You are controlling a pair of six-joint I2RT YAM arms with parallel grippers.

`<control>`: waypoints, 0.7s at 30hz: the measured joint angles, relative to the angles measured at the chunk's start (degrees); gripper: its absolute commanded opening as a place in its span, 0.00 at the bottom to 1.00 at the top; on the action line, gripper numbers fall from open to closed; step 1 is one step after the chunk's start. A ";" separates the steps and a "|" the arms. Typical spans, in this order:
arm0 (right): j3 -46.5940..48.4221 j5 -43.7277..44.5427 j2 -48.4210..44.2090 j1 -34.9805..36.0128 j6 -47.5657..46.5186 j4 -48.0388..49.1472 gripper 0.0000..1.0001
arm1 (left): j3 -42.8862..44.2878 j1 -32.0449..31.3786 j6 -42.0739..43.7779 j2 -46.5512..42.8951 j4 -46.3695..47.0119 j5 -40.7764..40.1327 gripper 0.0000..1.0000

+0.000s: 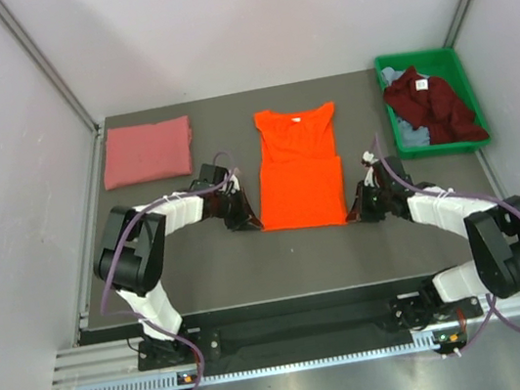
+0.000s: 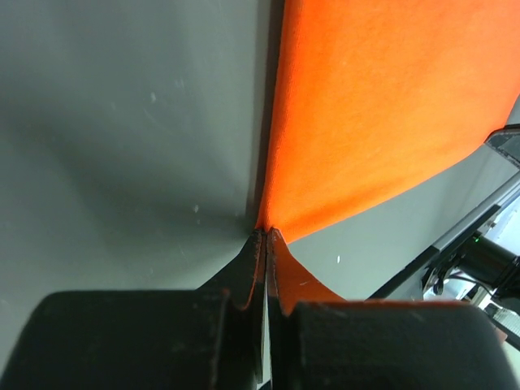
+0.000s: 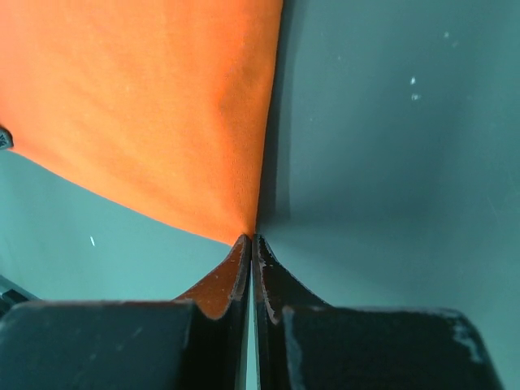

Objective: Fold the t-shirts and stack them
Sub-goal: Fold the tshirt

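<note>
Two near corners of the orange t-shirt (image 1: 299, 171) are each taken by a gripper; the left gripper (image 2: 266, 236) is on the near left folded corner, and its wrist view shows the fingers pressed together with no gap, the very tip of the cloth caught between them; the right gripper (image 3: 250, 238) mirrors it on the near right folded corner, fingers likewise closed tight on the point of the fabric. From each pinched corner the cloth fans out away from the fingers, smooth and taut, with a thin shadow along its side edge on the dark grey table (image 1: 300, 258). From the top view the shirt lies in the middle of the table between the two arms, neckline at the far end and a fold toward the bases; it reads as a long, narrow shape with no sleeves sticking out to the sides, and a faint crosswise edge runs about halfway down it; the colour is a bright, even orange. A salmon pink t-shirt (image 1: 146, 151) lies folded into a flat rectangle at the far left of the table, well apart from the left gripper; a dark maroon t-shirt (image 1: 434, 103) is heaped, crumpled, in the green bin (image 1: 417, 59) at the far right, lying over a pale blue-grey t-shirt (image 1: 411, 136) that shows only at its edge.
</note>
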 measured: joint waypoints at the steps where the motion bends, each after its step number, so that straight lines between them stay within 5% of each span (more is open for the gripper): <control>1: 0.00 0.07 -0.35 0.00 -0.09 -0.50 0.00 | -0.42 -0.13 -0.02 -0.39 -0.02 0.00 0.00; 7: -0.37 0.59 -2.84 0.00 -0.81 -3.56 0.00 | -2.14 -2.32 -0.28 -2.29 -0.04 -0.42 0.02; 9: -1.16 0.74 -4.15 0.00 -0.96 -4.55 0.01 | -2.84 -3.26 -0.72 -2.86 -0.04 -0.66 0.11; 11: -1.73 1.22 -5.57 0.00 -1.01 -6.51 0.11 | -3.65 -4.11 -1.42 -3.65 -0.76 -1.40 0.23; 16: -1.86 3.78 -9.88 0.00 -0.72 -12.26 0.22 | -4.22 -5.66 -2.97 -7.39 -5.35 -6.43 0.26; 21: 0.20 3.89 -13.31 0.00 0.28 -16.72 0.15 | 0.00 -5.77 -2.29 -11.45 -10.12 -10.64 0.25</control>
